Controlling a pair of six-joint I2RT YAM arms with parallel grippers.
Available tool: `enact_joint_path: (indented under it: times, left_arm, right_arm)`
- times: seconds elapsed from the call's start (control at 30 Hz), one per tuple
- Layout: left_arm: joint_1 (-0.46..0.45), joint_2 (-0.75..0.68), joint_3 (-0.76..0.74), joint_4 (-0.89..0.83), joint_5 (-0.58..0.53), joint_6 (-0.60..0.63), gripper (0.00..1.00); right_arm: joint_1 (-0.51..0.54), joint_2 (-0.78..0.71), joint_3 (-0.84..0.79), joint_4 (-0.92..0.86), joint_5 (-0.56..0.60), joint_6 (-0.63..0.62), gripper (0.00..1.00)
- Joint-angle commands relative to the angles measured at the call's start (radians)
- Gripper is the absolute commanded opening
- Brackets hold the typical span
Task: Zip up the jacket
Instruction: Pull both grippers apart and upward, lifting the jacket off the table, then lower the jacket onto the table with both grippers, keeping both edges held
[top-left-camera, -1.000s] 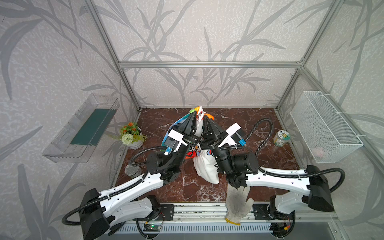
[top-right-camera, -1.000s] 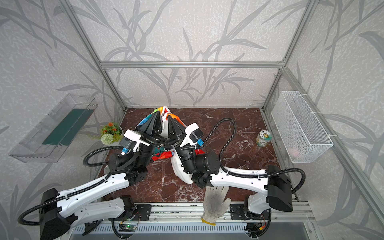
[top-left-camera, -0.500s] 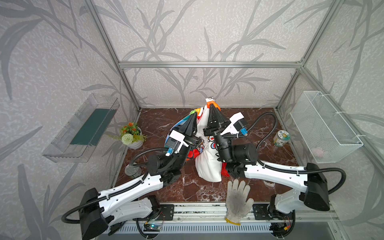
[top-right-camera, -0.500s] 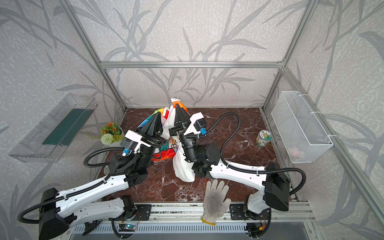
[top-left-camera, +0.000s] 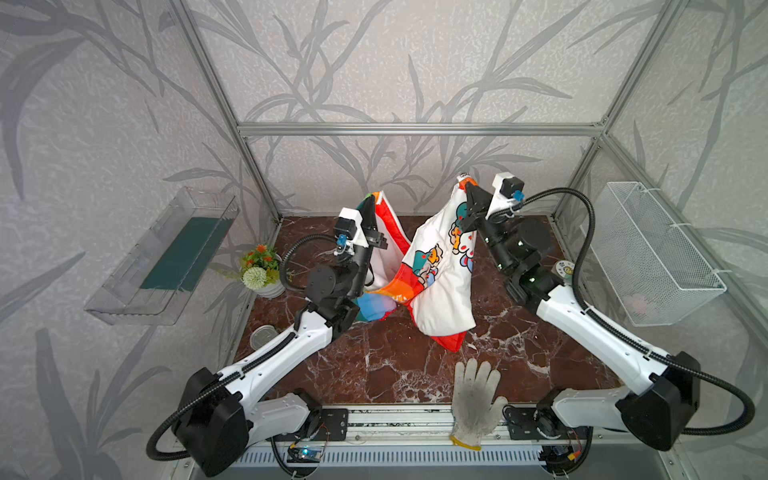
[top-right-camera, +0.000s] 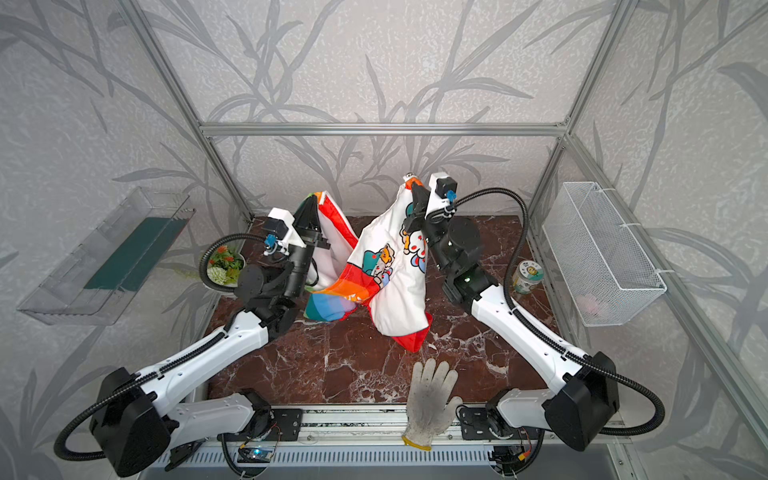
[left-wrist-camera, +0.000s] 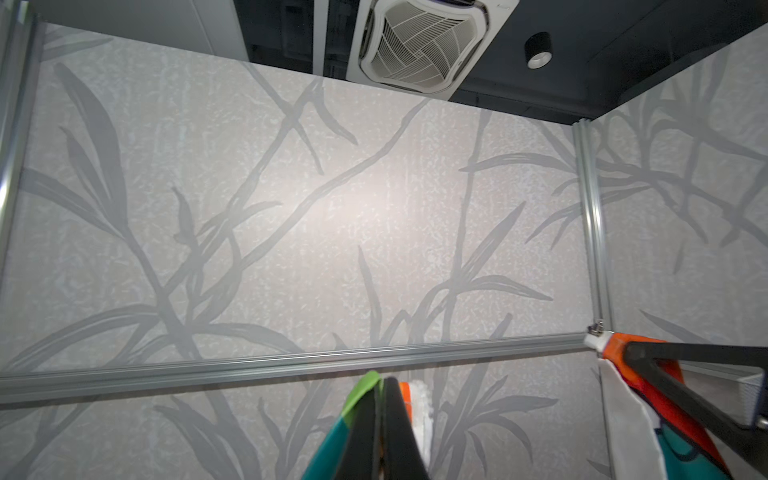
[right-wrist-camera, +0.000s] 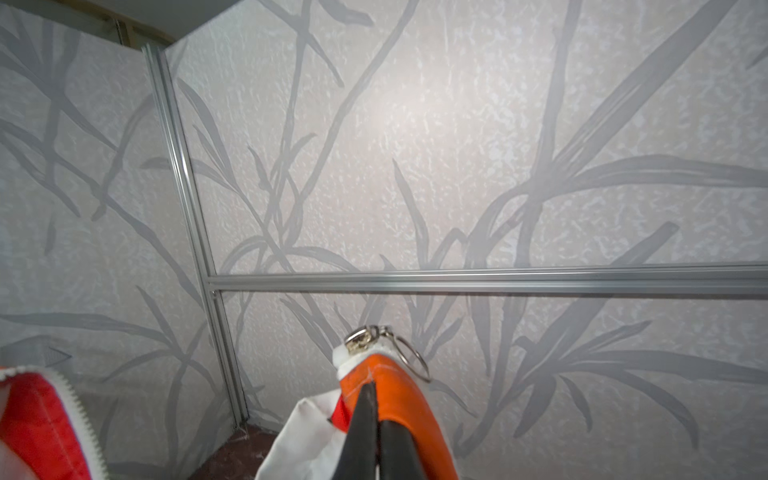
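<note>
Two tight pinches hold the jacket (top-left-camera: 440, 299) up.
Left end effector (top-left-camera: 369, 199) and right end effector (top-left-camera: 469, 189) are squeezed shut on its edges; we should slowly join the zipper (right-wrist-camera: 81, 411) at its bottom, maybe hidden below.

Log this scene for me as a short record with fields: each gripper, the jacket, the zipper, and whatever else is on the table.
Left gripper: shut on one front edge of the jacket, raised
Right gripper: shut on the other edge, raised, next to the zipper slider
Jacket: hangs between both grippers, fronts spread apart
Zipper: undone; ring pull free
Table: work glove at front edge, flower pot, jar
</note>
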Motion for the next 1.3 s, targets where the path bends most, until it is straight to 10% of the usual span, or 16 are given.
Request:
enact_joint_path:
  times: [0.0, 0.3, 0.7, 0.97, 1.27]
  left_arm:
    - [0.052, -0.001, 0.105, 0.031, 0.072, -0.094, 0.0]
    - [0.141, -0.017, 0.173, 0.018, 0.162, -0.165, 0.0]
    - [-0.025, -0.343, -0.583, 0.007, -0.026, -0.329, 0.0]
    - [-0.132, -0.649, -0.65, -0.537, -0.158, -0.448, 0.0]
    - [-0.148, -0.817, -0.716, -0.707, -0.171, -0.525, 0.0]
  right_arm:
    - [-0.005, 0.022, 0.183, -0.18, -0.195, -0.068, 0.0]
    - [-0.003, 0.016, 0.304, -0.312, -0.243, -0.261, 0.0]
    - [0.276, -0.183, -0.565, -0.299, -0.16, 0.178, 0.0]
    - [0.342, -0.178, -0.767, -0.266, -0.146, 0.417, 0.0]
    - [0.343, -0.24, -0.889, -0.305, -0.181, 0.609, 0.01]
